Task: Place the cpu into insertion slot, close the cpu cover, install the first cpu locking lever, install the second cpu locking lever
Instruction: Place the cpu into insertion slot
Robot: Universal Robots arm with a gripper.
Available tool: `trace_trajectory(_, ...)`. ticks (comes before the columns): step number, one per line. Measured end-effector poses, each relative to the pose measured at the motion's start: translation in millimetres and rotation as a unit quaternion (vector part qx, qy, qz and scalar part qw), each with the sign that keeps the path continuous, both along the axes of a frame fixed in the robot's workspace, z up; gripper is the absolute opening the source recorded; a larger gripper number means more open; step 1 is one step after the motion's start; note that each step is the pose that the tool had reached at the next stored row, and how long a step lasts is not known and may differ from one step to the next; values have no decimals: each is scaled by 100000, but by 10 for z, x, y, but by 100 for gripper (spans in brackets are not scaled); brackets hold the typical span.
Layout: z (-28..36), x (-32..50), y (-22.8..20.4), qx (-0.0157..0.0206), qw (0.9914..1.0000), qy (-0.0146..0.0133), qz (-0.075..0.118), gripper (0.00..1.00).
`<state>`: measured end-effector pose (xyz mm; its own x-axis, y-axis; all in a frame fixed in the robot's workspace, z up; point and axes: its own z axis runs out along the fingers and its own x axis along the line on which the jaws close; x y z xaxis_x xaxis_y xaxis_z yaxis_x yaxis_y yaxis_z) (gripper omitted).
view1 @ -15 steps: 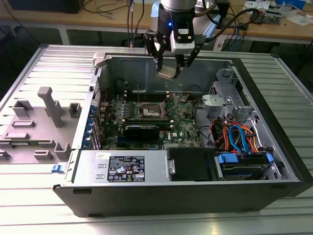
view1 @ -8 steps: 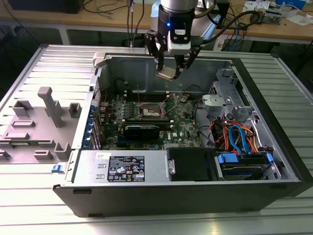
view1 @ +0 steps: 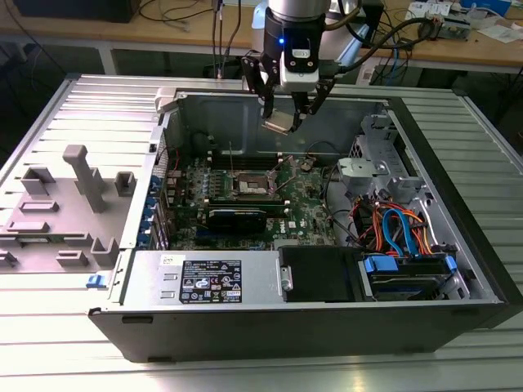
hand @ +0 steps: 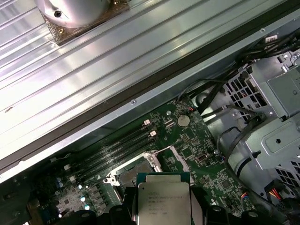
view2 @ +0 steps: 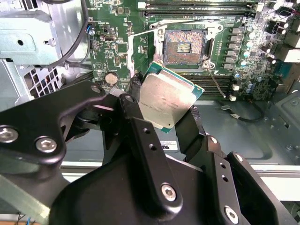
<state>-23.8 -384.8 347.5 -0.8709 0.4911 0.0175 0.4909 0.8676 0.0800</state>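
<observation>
My gripper hangs above the open computer case, shut on the cpu, a small square chip with a dull silver top. In the second wrist view the cpu sits tilted between the black fingers, gripped at two opposite edges. The insertion slot lies uncovered on the green motherboard well below the chip, its pale contact field exposed. A thin silver frame, the cpu cover, shows at the slot's edge; the chip hides part of it. A thin wire lever runs beside the slot.
Long black memory slots run along one side of the slot. A black card lies on the board's near side. A metal drive cage and bundled orange and blue cables fill the exterior view's right. Grey fixtures stand outside at the left.
</observation>
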Motion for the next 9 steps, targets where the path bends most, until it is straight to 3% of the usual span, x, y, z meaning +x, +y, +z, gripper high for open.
trace_trajectory(6,0,0,0,0,100000,2,-77,54)
trace_trajectory(9,-3,0,0,-1,99989,1,-1485,54)
